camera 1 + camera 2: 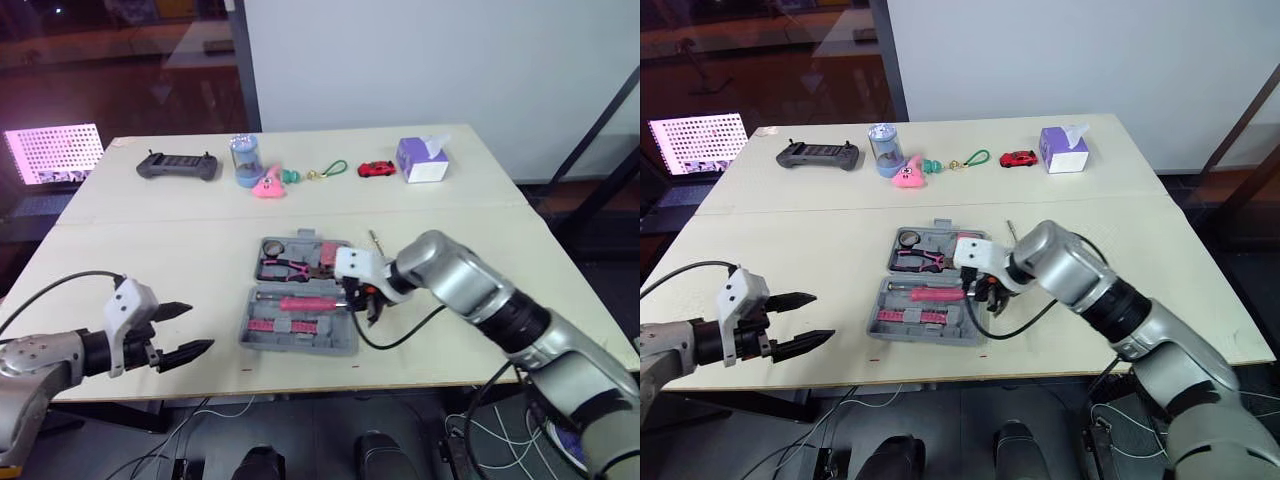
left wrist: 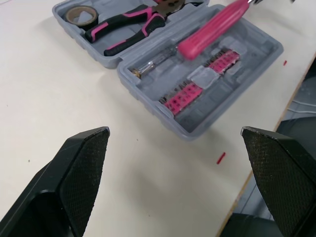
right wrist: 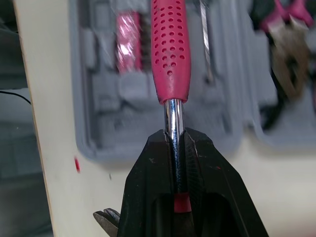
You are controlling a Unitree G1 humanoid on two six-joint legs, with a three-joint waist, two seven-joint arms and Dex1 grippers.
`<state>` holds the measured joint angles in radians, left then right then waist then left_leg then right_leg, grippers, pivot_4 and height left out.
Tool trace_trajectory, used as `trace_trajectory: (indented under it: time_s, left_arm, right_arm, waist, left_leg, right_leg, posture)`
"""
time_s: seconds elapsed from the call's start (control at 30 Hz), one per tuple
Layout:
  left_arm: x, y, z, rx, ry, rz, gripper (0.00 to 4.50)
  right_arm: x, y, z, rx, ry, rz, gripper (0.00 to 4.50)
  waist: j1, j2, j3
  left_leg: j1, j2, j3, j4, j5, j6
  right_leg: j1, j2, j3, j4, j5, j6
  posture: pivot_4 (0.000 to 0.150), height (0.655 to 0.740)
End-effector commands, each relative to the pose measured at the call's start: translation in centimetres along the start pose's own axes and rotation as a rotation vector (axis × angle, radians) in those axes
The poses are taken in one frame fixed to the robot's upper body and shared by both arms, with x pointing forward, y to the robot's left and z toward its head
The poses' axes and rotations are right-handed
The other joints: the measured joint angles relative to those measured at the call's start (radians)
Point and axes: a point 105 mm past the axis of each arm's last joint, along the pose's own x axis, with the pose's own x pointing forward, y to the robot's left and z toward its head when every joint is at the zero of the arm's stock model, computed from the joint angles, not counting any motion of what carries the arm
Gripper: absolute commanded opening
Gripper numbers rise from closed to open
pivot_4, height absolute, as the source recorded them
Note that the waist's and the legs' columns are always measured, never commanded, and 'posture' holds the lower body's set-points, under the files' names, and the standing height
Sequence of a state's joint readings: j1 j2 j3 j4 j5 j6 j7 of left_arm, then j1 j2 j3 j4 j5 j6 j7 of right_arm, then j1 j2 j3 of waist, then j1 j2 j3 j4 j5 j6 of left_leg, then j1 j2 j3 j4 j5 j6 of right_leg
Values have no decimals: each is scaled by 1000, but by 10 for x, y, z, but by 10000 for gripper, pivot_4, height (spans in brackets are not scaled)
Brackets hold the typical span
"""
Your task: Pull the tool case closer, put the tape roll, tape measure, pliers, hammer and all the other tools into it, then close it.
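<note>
The grey tool case [image 1: 300, 345] lies open at the table's front centre. Its far half holds a tape roll [image 1: 272, 246] and pink-handled pliers [image 1: 285, 268]. Its near half holds pink bit racks [image 2: 185, 94] and a clear-handled driver [image 2: 148, 66]. My right gripper [image 3: 174, 140] is shut on the chrome shaft of the hammer, whose pink handle [image 1: 300, 303] lies low across the near half. Left of the case, my left gripper [image 1: 200, 327] hangs open over bare table with nothing in it. A small metal tool [image 1: 376, 240] lies on the table just right of the case.
Along the table's far side stand a game controller [image 1: 177, 166], a blue cup [image 1: 244, 160], a pink toy [image 1: 268, 186], a green key ring [image 1: 330, 170], a red toy car [image 1: 376, 169] and a purple tissue box [image 1: 422, 160]. The front edge runs close below the case.
</note>
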<state>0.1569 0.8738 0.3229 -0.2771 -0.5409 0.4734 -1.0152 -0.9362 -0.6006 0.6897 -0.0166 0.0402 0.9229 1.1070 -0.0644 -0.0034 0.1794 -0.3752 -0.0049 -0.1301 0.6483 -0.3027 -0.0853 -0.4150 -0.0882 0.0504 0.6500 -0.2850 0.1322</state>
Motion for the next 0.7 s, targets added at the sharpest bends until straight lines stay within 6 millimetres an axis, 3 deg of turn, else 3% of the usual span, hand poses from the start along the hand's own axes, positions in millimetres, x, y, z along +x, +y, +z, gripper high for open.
trace_trajectory:
  time_s: [0.03, 0.37, 0.7]
  left_arm:
    - [-6, -4, 0, 1, -18, 0, 45000]
    - [-12, -8, -5, -11, -21, 29, 45000]
    - [-12, -10, -6, -19, -23, 27, 45000]
  right_arm:
    - [-3, -1, 17, -44, -16, -12, 538]
    - [25, 3, 23, -25, -9, 12, 538]
    - [40, -4, 32, -29, -26, -5, 538]
  waist:
    - [-1, 0, 0]
    - [-4, 0, 0]
    - [-5, 0, 0]
  left_leg:
    - [0, 0, 0, 0, 0, 0]
    - [0, 0, 0, 0, 0, 0]
    - [0, 0, 0, -1, 0, 0]
  right_leg:
    - [0, 0, 0, 0, 0, 0]
    - [-1, 0, 0, 1, 0, 0]
    - [-2, 0, 0, 2, 0, 0]
  posture:
    - [1500, 7400]
    - [1500, 7400]
    - [1500, 7400]
